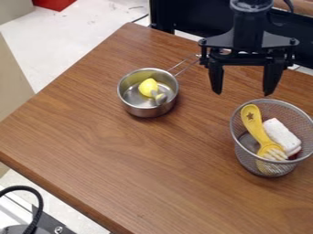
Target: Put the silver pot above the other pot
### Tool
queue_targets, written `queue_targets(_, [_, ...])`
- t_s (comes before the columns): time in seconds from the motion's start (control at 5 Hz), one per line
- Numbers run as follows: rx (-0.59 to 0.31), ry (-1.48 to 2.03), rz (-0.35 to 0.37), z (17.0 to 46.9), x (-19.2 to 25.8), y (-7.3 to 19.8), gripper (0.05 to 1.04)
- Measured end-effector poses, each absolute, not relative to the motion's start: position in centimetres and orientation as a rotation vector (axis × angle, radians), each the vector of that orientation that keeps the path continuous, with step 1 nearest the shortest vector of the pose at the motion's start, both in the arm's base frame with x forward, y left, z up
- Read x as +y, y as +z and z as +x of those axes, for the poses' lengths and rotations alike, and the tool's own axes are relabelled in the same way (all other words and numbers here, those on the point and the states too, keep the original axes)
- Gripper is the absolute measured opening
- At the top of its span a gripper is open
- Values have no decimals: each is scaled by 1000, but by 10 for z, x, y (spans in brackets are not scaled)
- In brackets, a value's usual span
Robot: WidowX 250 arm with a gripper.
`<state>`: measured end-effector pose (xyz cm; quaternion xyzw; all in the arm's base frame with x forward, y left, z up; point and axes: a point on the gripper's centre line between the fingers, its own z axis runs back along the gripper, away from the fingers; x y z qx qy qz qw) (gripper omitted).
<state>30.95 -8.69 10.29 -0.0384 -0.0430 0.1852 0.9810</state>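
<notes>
In the camera view, a wooden bench [92,141] with warm brown, streaky grain runs at a slant. On it stands a small round silver pot [145,111] of smooth, shiny metal, with straight sides and a long handle [183,63] of bent wire. A deep round basket [243,157] of grey metal mesh stands nearer the view's right edge. It holds a smooth yellow plastic utensil [253,121] with a star-shaped mark in its broad handle end and pale prongs at the other, leaning along the inside. Beside that lies a white, soft-looking block [281,134], with a dark red bit showing beneath it.

The pot sits upright, open at the top, its handle pointing toward the upper right of the view. Inside are a rounded yellow object [148,87] and, against it, a small grey and yellowish piece [159,97] whose kind I cannot tell.

The black two-finger gripper [243,92] hangs at the upper right, its tapering fingers [216,77] spread wide apart, with nothing held between them. The pot lies to the left of both fingers in the view and a little lower, apart from them; the handle's end shows near the left-hand one.
</notes>
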Motion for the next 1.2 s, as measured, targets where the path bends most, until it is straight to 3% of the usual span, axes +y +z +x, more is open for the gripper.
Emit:
queue_targets(0.4, [-68,336,-50,301,-72,74,998])
queue_targets(0.8, [-149,337,-32,320,-25,76,998])
queue_targets(1.0, [-182,347,-25,341,-5,93,998])
queue_targets(1.2, [-172,398,-28,357,13,98,998])
